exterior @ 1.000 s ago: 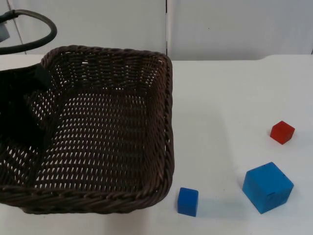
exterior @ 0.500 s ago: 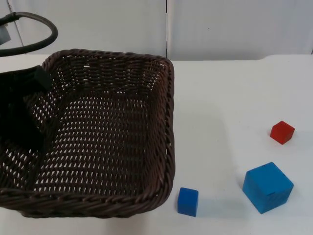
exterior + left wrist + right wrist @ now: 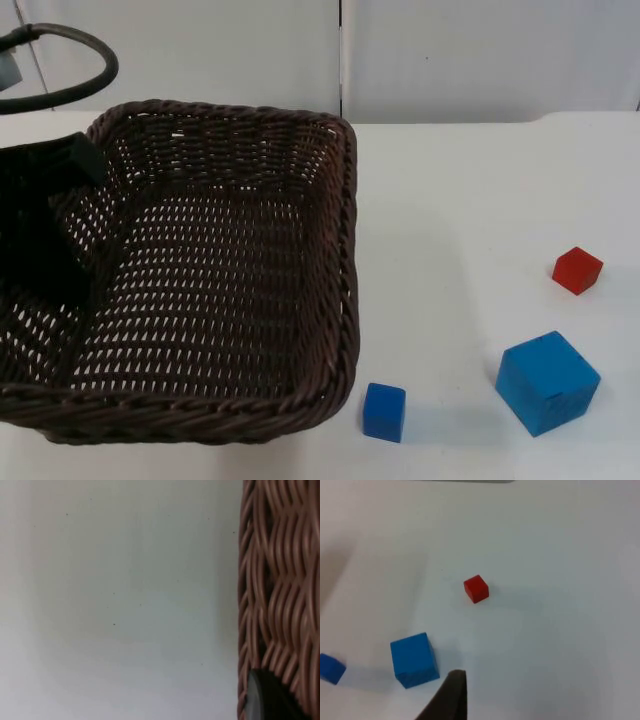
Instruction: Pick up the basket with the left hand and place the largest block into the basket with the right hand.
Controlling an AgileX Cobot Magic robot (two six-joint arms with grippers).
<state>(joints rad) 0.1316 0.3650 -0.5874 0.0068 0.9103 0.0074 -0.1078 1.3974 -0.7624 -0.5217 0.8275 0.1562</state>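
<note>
The left hand (image 3: pixel 85 160) is gripping the basket (image 3: pixel 200 270), still lifting it slightly; the right hand's (image 3: pixel 447 700) opening cannot be told, hovering off to the side of the large blue block (image 3: pixel 414 660).

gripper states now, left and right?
Left gripper: shut on the basket rim, basket lifted.
Right gripper: above the table near the big blue block; open or shut cannot be told.
</note>
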